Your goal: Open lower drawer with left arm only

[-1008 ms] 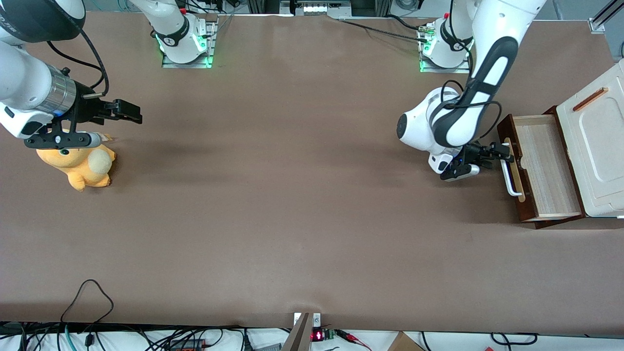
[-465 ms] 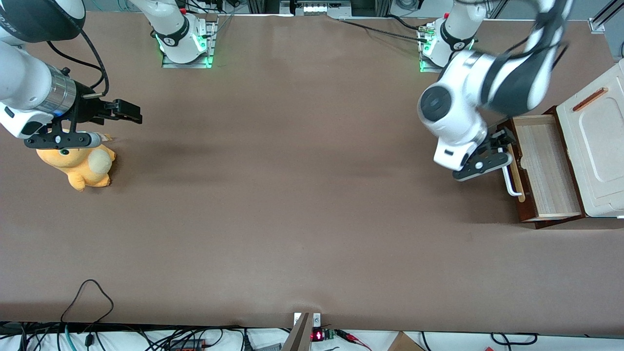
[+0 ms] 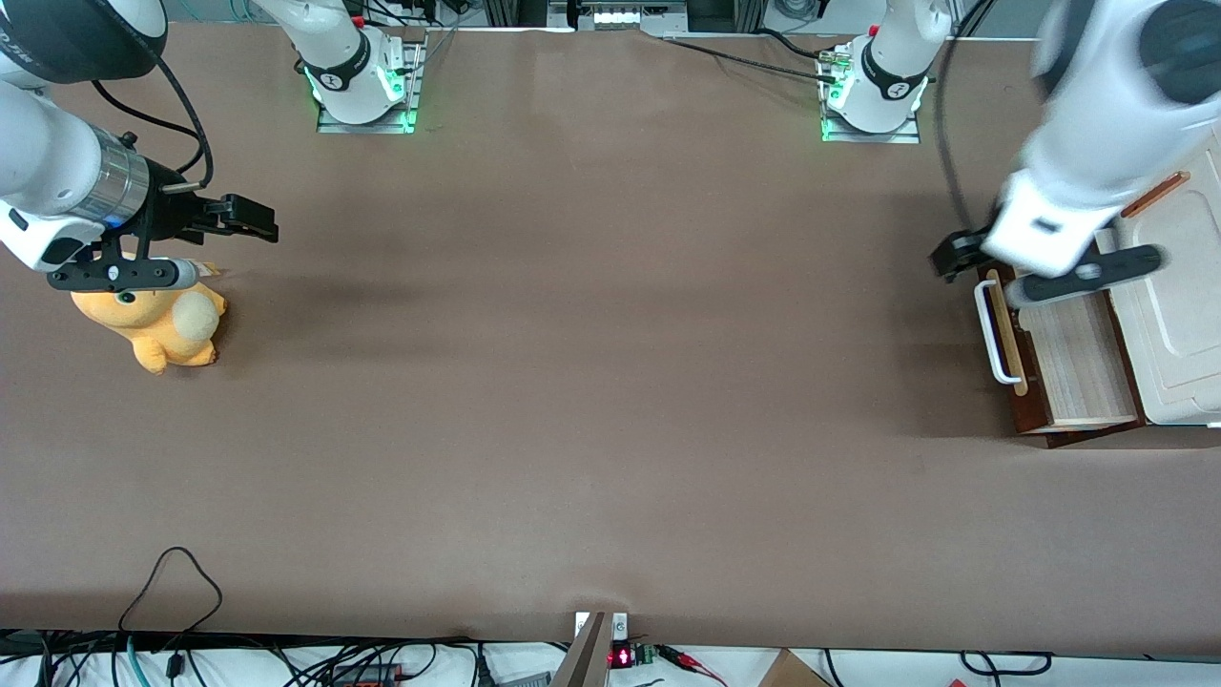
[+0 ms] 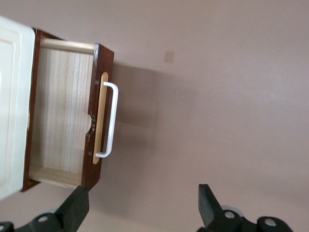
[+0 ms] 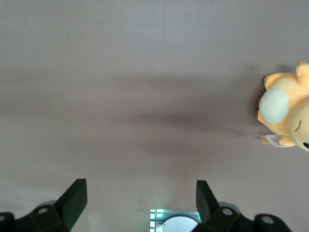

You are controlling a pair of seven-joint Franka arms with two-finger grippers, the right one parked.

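The lower drawer (image 3: pixel 1078 367) stands pulled out of the white cabinet at the working arm's end of the table, showing its striped pale interior (image 4: pixel 63 111). Its white bar handle (image 3: pixel 992 336) (image 4: pixel 111 121) is free, with nothing touching it. My left arm (image 3: pixel 1097 105) is raised high and blurred above the cabinet. Its gripper (image 3: pixel 957 256) (image 4: pixel 143 212) hangs above the handle end that lies farther from the front camera. The gripper is open, and between its fingers (image 4: pixel 77 208) only bare table shows.
The white cabinet top (image 3: pixel 1169 286) carries a small copper bar (image 3: pixel 1154 194). An orange plush toy (image 3: pixel 153 324) (image 5: pixel 285 116) lies toward the parked arm's end. Both arm bases (image 3: pixel 873 95) sit at the table's back edge. Cables (image 3: pixel 172 582) run along the front edge.
My left gripper came away from the drawer handle, and the arm swung up and toward the cabinet. The drawer has stayed pulled out.
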